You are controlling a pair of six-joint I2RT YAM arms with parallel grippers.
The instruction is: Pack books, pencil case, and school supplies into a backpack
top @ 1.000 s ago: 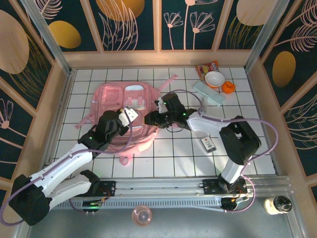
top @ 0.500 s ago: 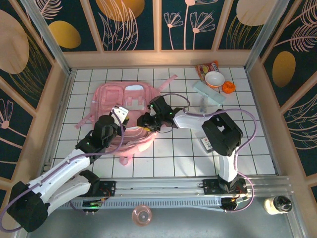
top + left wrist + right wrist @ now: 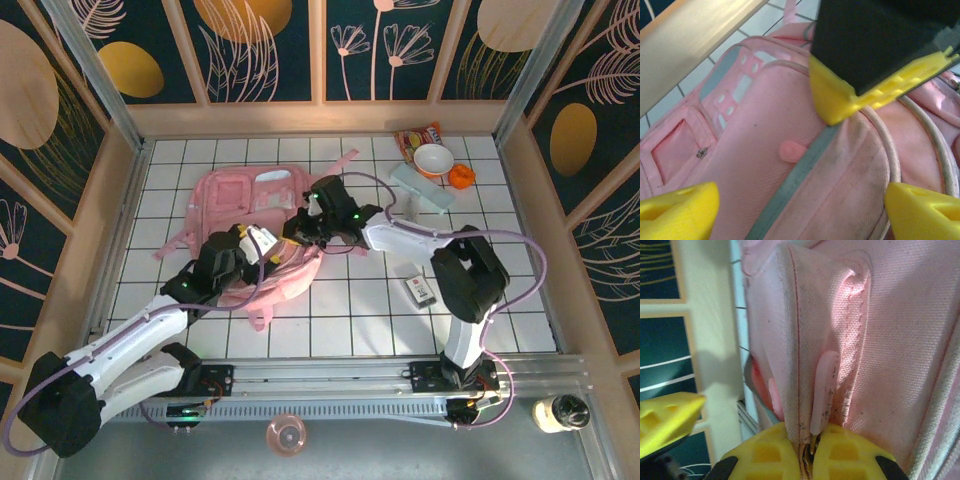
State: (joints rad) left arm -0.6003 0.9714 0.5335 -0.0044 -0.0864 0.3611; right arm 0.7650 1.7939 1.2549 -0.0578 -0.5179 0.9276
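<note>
On white tiled table (image 3: 350, 310), floral panels (image 3: 260, 50) around, pink backpack (image 3: 225, 195), left jaws spread, right jaws pinching its fabric

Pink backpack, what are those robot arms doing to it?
The right gripper is shut on a fold of the backpack by its zipper pull. The left gripper hangs open over it. The pencil case and a small dark item lie on the table, not yet packed.

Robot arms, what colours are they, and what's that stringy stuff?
Both the left arm and right arm have white tube-like links with chunky black joints. Thin purple cables loop along them. Their jaws are bright yellow plastic with square holes.
</note>
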